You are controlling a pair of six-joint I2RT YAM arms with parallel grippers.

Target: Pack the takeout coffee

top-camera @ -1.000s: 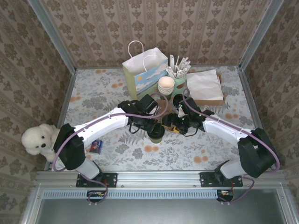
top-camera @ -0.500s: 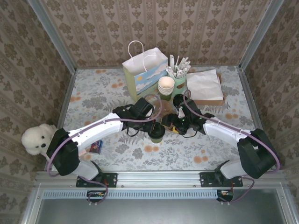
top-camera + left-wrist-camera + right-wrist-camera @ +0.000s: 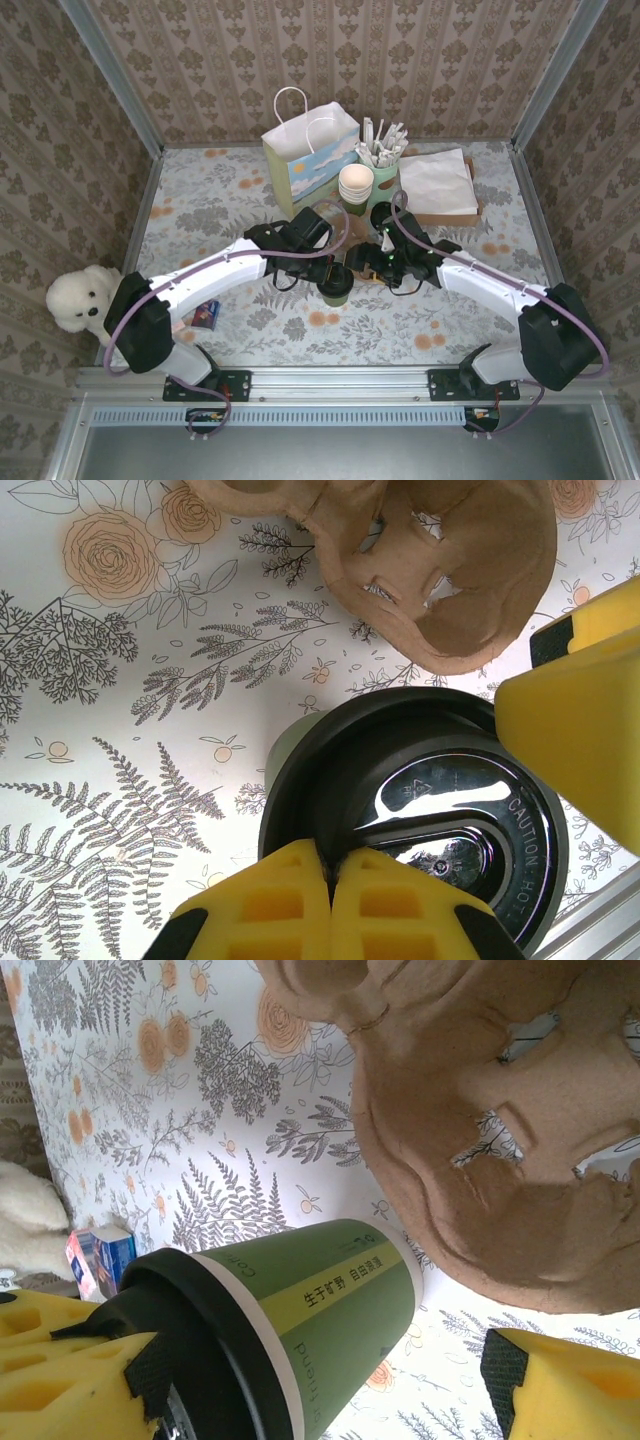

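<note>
The coffee is a green paper cup with a black lid, standing on the floral table. My left gripper is shut at the left rim of that lid, seen from above. My right gripper is open, the cup not between its fingers, and from above it sits just right of the cup. One right fingertip shows beside the lid. The brown moulded-pulp carrier lies on the table just behind the cup, largely hidden under both wrists from above.
A white paper bag stands at the back, with stacked cream cups and a green cup of white sticks beside it. White napkins lie back right. A teddy bear and a small blue box sit left.
The left arm's forearm has swung slightly to the right while its gripper stays at the lid. The right wrist has shifted a little. The cup has hardly moved.
</note>
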